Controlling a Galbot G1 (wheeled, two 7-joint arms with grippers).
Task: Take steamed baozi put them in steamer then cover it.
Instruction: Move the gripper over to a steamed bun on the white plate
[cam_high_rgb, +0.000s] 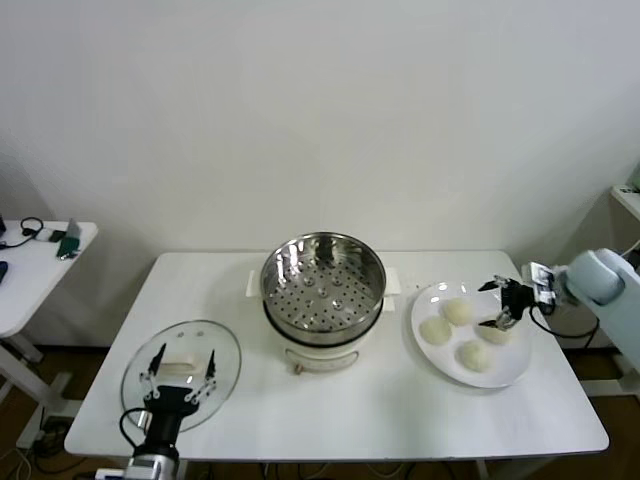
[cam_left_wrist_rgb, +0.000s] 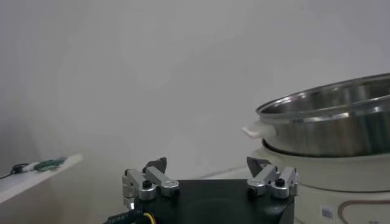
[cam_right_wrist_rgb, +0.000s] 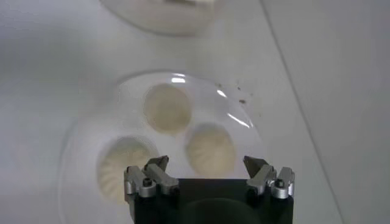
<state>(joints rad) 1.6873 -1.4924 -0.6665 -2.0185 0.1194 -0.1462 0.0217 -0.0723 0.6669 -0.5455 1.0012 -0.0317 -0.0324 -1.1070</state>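
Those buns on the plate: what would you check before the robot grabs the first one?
1. Right gripper open, over the plate: ok.
2. All four buns on the plate: ok.
3. Steamer uncovered and empty: ok.
4. Glass lid lying aside on the table: ok.
5. Left gripper open, above the lid, out of the way: ok.
6. Gripper centred on one bun: cannot tell.

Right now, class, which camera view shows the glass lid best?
The head view: the glass lid lies flat on the table's near left part, its whole rim and pale handle visible beneath the open left gripper. The left wrist view shows only the steamer, no lid. The right wrist view shows the baozi plate.
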